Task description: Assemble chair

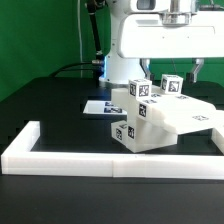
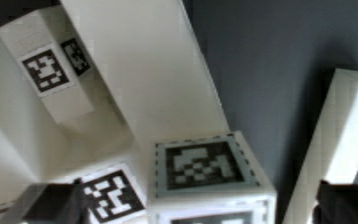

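From the exterior view I see my hand (image 1: 178,20) hanging at the top of the frame, directly above the chair (image 1: 160,112), with its fingertips down level with the top tagged block, one on either side of it. What I can see of the fingers there is short, but far enough apart for me to tell that they stand wide. In the wrist view I can make out only dark shapes at the lower corners, which I take to be the fingertips (image 2: 30,200), set wide apart with the top tagged block standing loose between them; so I read the hand as open and empty, though I would not swear to the exact spread.

The chair sits on the dark bench (image 1: 55,105) right under the hand, a cluster of matte-white pieces pushed together: blocky legs (image 1: 143,92) standing up with black-and-white square tags on their faces, and a flat slab, probably the seat (image 1: 190,120), lying tilted against them. Through the wrist camera I look down on several tagged block ends (image 2: 208,165) and a long white board (image 2: 149,70) slanting away from them.

Nearer the camera than the hand, the white border rail (image 1: 100,162) runs along the bench edge. The marker board (image 1: 100,107) lies flat just beside the chair, on the exterior view's left of the hand.
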Tool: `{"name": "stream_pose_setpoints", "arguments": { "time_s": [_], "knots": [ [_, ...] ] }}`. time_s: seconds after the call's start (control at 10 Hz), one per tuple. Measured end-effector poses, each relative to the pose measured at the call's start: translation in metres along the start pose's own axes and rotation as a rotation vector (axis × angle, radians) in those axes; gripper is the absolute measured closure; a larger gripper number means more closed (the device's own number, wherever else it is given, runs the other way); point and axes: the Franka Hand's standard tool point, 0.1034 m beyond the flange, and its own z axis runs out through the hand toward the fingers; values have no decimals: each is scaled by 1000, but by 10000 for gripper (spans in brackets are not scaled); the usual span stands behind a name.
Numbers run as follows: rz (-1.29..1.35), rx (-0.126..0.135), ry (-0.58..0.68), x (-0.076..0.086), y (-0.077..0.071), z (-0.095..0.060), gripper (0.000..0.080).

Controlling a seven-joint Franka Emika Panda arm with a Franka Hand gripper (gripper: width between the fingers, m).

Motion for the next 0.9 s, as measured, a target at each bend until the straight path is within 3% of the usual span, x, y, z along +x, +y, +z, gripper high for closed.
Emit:
{"name": "stream_pose_setpoints", "arguments": {
  "time_s": [0.2, 0.9],
  "knots": [
    [38, 0, 0, 0, 0, 0, 516],
    [480, 8, 0, 0, -1, 0, 512]
  ]
}}
